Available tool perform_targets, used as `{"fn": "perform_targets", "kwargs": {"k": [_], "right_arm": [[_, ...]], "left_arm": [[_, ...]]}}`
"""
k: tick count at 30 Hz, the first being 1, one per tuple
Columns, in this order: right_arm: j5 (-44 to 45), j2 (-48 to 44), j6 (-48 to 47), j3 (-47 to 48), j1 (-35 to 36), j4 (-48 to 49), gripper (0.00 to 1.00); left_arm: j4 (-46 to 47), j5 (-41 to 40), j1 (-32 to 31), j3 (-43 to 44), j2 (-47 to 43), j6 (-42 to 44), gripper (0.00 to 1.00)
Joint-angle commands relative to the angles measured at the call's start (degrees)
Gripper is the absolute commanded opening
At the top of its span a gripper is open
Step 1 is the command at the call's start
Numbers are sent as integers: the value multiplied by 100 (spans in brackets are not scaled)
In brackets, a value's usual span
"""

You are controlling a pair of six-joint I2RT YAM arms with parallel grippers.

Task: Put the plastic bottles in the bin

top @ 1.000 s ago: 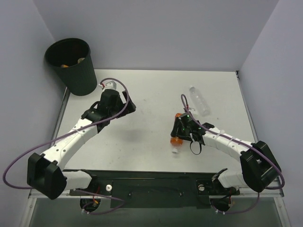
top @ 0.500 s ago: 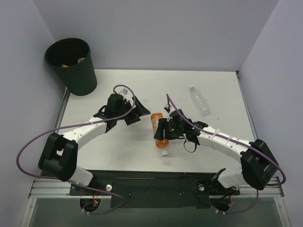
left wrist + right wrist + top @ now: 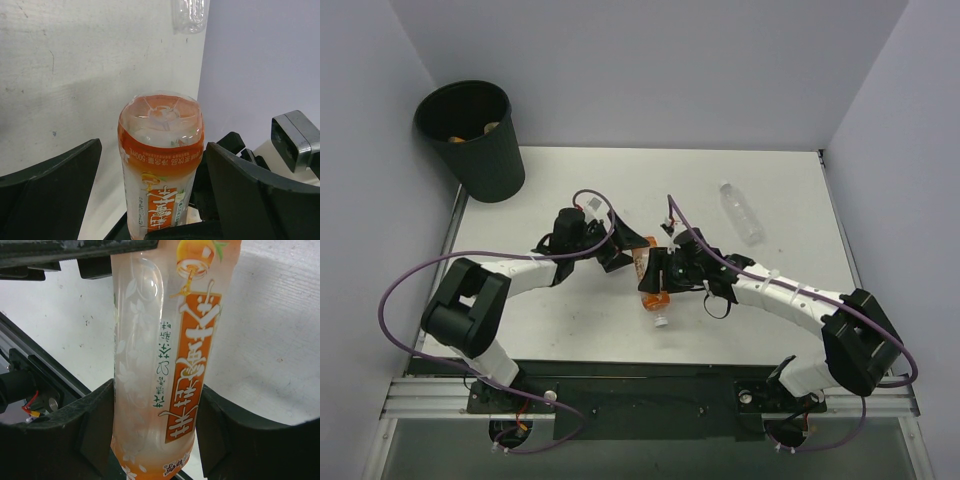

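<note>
Handover step. Right gripper [image 3: 666,271] clamped the bottle [image 3: 650,284]; left gripper [image 3: 628,254] stood open around its base. Next: left closes.

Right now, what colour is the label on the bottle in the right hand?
The label is orange and white, clearest in the right wrist view.

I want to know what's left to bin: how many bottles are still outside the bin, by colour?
orange bottle: 1
clear bottle: 1
Total: 2
</note>
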Motion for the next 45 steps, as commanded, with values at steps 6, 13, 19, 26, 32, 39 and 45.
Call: {"fn": "perform_targets", "kwargs": {"k": [6, 13, 19, 26, 32, 39, 45], "right_arm": [[-58, 219, 59, 342, 57, 214, 47], [73, 299, 16, 412, 48, 118, 48], [258, 211, -152, 500, 39, -225, 66], [390, -44, -284, 702, -74, -735, 89], [495, -922, -547, 1150, -549, -1403, 93], [1971, -2619, -380, 562, -1155, -1042, 95], [2078, -2795, -363, 246, -1472, -1350, 95]], "left_arm": [[-120, 211, -118, 203, 185, 311, 97], [-358, 141, -118, 273, 220, 434, 70], [-560, 176, -92, 493, 211, 575, 54], [-1025, 158, 171, 895, 18, 925, 41], [-3877, -297, 830, 2521, -263, 2488, 33], [-5736, -1518, 1559, 5813, 18, 3589, 0], [-6062, -3240, 2008, 7979, 369, 4318, 0]]}}
